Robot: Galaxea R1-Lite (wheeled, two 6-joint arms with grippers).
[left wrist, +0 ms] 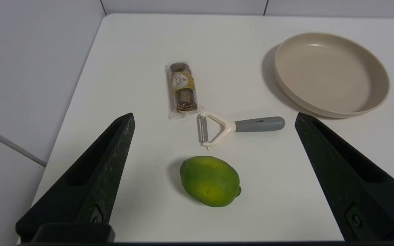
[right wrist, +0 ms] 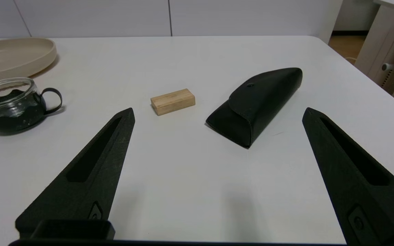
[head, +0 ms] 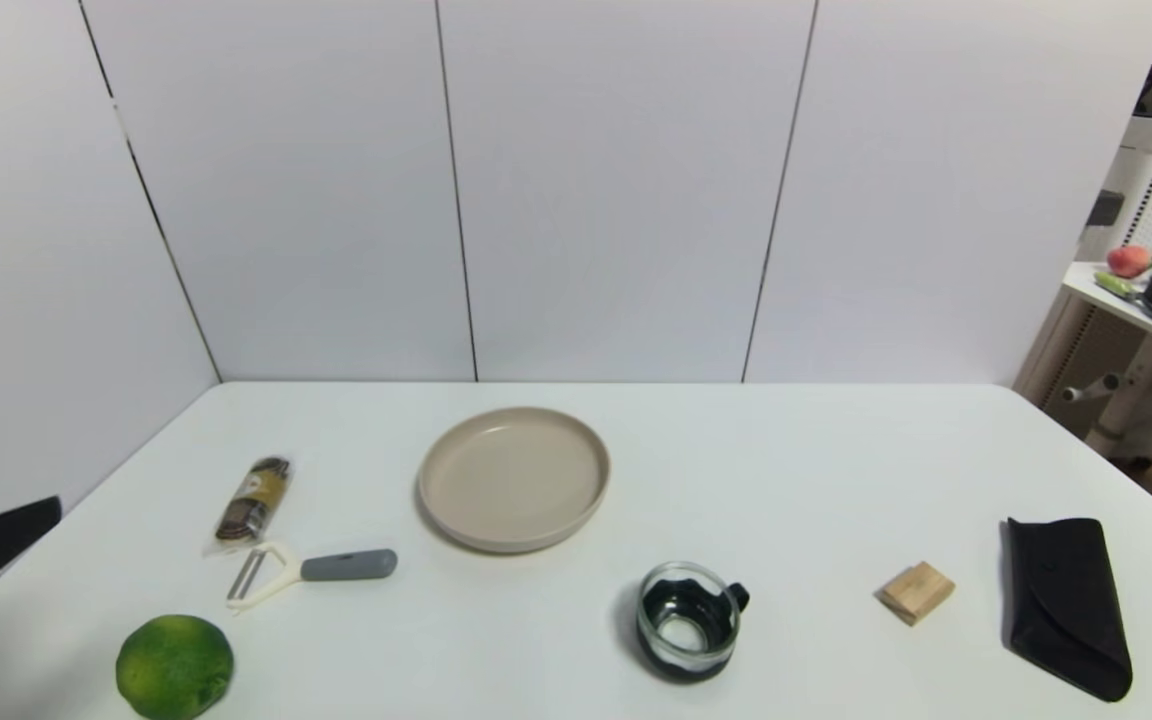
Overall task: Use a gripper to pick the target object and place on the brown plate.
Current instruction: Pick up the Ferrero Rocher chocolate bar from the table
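The snack packet (head: pixel 254 497), clear plastic with dark brown contents and a gold label, lies flat on the white table left of the brown plate (head: pixel 513 477). It also shows in the left wrist view (left wrist: pixel 182 89), with the plate (left wrist: pixel 332 73) beside it. My left gripper (left wrist: pixel 214 118) is open and empty, held above the table's near left edge, short of the packet. My right gripper (right wrist: pixel 218 114) is open and empty above the near right part of the table. Only a finger of my left gripper shows in the head view.
A grey-handled white peeler (head: pixel 311 572) lies just in front of the packet, a green lime (head: pixel 174 665) nearer still. A dark glass-rimmed cup (head: pixel 688 620), a tan wooden block (head: pixel 916 591) and a black case (head: pixel 1066 604) sit to the right. White walls enclose the back and left.
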